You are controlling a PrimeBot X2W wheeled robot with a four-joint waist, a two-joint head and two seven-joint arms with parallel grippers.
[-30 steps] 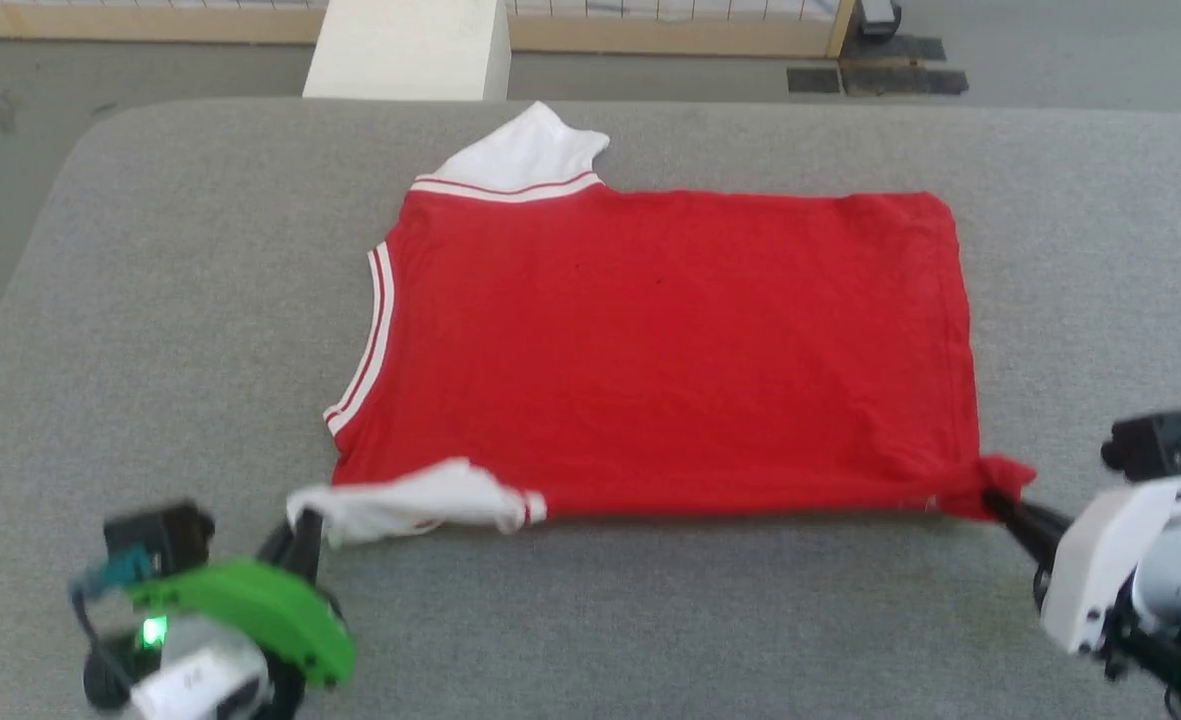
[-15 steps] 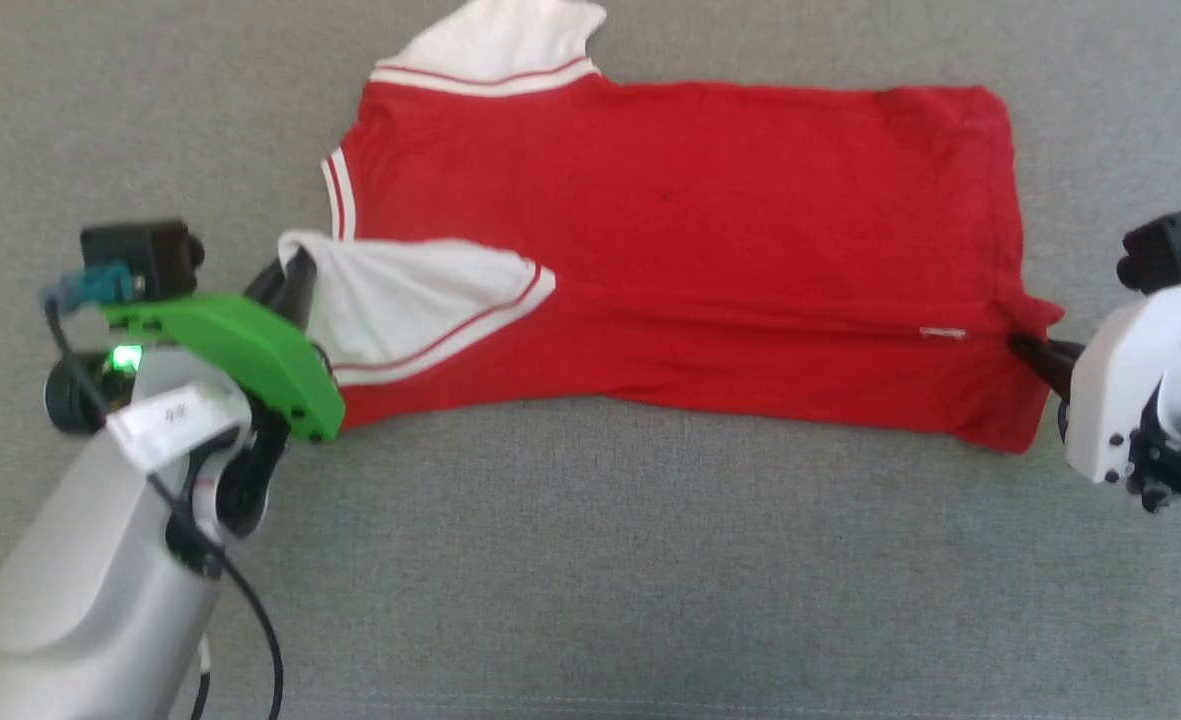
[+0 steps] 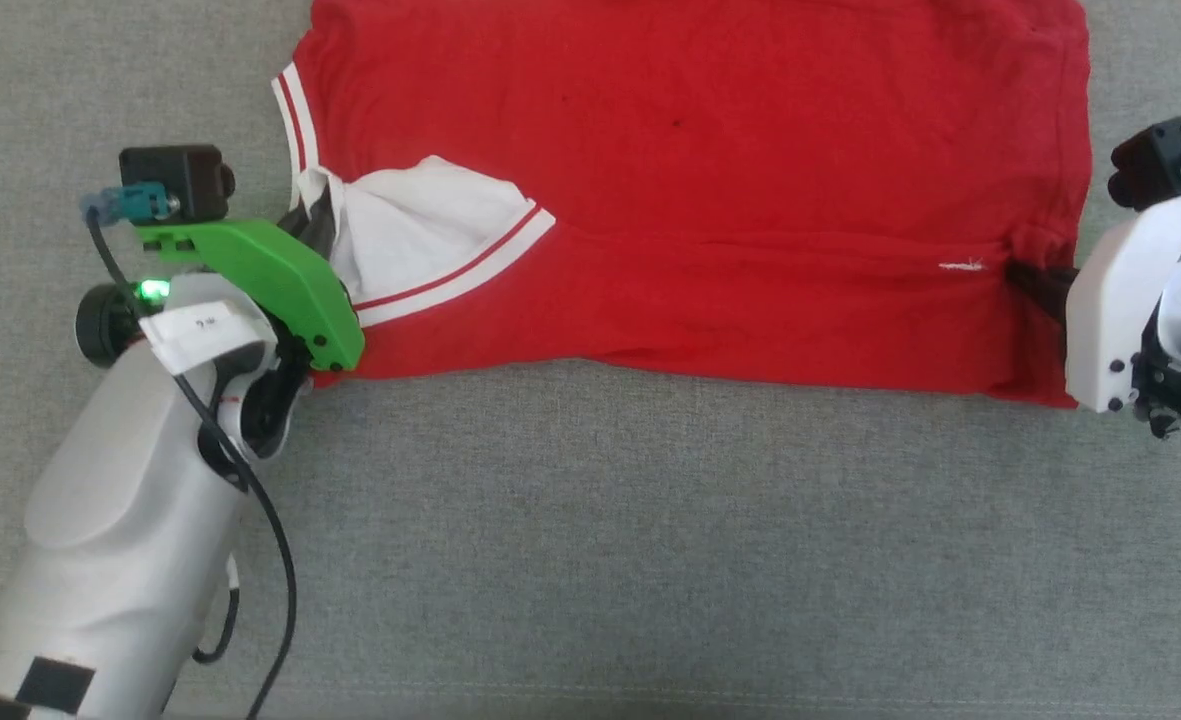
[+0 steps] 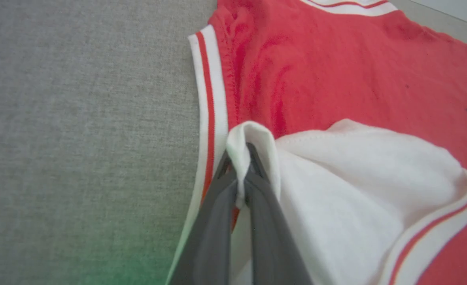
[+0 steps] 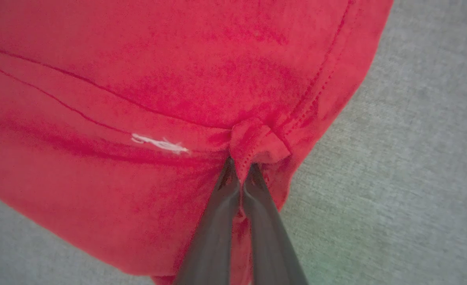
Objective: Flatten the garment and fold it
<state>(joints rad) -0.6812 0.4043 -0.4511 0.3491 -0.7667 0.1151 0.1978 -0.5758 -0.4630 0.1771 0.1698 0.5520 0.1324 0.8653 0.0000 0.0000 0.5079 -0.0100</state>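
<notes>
Left tool [image 3: 320, 215] clamps the white sleeve [image 3: 420, 225], right tool [image 3: 1025, 280] the hem [image 5: 257, 138]; they've carried the jersey's [image 3: 700, 150] lower edge up-frame, so the fold has begun.

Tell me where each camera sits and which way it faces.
Head view: on the head, looking down at the red, white-sleeved jersey T-shirt on the grey fabric surface; left gripper and right gripper show.
Left wrist view: on that wrist, along its dark fingers pinching the white sleeve.
Right wrist view: likewise, fingers pinching the red hem.
Shared: head and right wrist views show the small white mark.
</notes>
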